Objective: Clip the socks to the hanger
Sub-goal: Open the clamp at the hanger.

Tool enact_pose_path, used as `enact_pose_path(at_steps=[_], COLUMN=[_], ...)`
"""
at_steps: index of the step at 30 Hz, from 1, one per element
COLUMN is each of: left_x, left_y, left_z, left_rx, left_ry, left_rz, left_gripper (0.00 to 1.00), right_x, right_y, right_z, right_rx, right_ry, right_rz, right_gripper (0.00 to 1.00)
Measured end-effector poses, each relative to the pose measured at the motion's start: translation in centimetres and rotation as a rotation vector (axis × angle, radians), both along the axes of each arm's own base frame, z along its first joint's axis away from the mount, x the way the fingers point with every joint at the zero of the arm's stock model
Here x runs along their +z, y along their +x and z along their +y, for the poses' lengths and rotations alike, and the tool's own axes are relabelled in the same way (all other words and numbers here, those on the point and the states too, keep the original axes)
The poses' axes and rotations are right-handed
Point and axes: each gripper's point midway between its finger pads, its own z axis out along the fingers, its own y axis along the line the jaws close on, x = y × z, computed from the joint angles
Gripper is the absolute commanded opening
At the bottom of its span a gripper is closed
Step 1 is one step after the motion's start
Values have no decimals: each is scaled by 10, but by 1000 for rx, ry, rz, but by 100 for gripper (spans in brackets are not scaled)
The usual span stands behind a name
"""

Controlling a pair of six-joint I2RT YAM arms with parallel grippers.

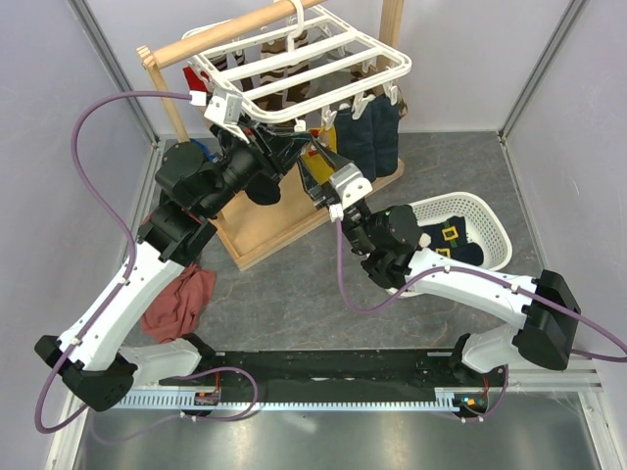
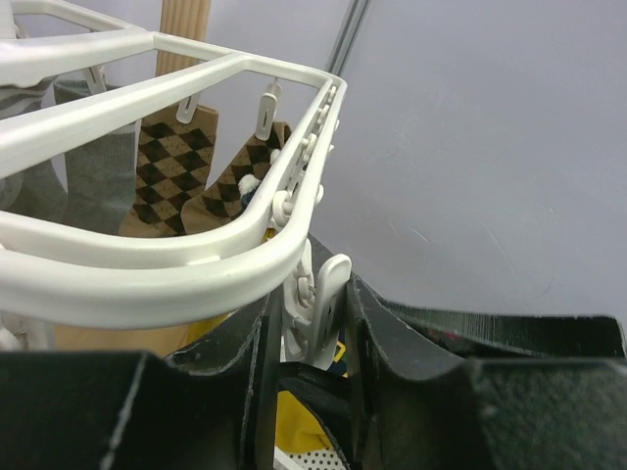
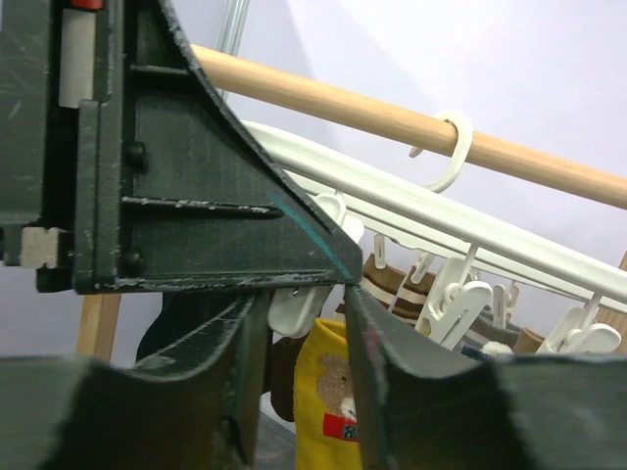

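The white hanger (image 1: 294, 69) hangs by its hook from a wooden pole. My left gripper (image 2: 309, 323) is shut on one of its white clip pegs (image 2: 328, 299) at the frame's front edge (image 1: 230, 113). My right gripper (image 3: 306, 323) reaches up from below (image 1: 328, 171) and closes on a mustard-yellow sock (image 3: 328, 401) with a bear figure, its cuff just under a peg (image 3: 299, 308). The yellow sock also shows in the top view (image 1: 327, 140). Two navy socks (image 1: 367, 137) hang clipped at the frame's right. My left gripper's body (image 3: 176, 166) fills the upper left of the right wrist view.
Brown argyle socks (image 2: 171, 181) and a grey sock (image 2: 93, 176) hang from far pegs. The wooden pole's base board (image 1: 274, 220) lies under the hanger. A white mesh basket (image 1: 490, 220) with dark socks sits right. A red cloth (image 1: 181, 299) lies left.
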Motion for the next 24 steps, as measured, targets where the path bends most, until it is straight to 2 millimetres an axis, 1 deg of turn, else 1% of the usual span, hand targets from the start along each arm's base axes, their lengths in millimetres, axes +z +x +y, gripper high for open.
enact_pose_path(at_steps=[2,5,7,8,10,11,13,14,16,17,19,21,24], left_x=[-1,-3,-2,-1,0,0,0,0,2,5,11,16,23], left_y=[0,2,2,1,0,-1,-4,-6,-9,-11,-15,-16,-13], left_z=[0,2,4,5,7,8,9,10,14,16,22,31,42], left_rx=[4,19,28,30,32,33,32,32,32,29,24,19,13], left_ry=[-4,-6,-11,-12,-11,-9,-6,-5,-6,-9,-19,-32,-54], left_rz=[9,23,28,30,36,39,43,43,38,31,10,-14,-42], left_gripper=[24,29,34,39,44,51,57,63,69,75,79,81,83], right_x=[-1,-4,-4,-4,-4,-4,-4,-5,-8,-10,-12,-11,-5], right_y=[-1,-1,1,0,0,0,0,1,2,2,2,3,5], right_z=[2,3,1,1,2,1,0,0,1,2,5,6,4], right_rx=[-6,-26,-37,-38,-38,-38,-42,-42,-38,-33,-17,3,31], right_ry=[-7,-15,-16,-16,-15,-13,-8,-8,-13,-18,-31,-36,-25], right_rz=[-4,0,2,2,3,3,8,13,28,39,65,86,118], right_gripper=[32,26,21,19,17,15,12,9,8,8,7,7,7])
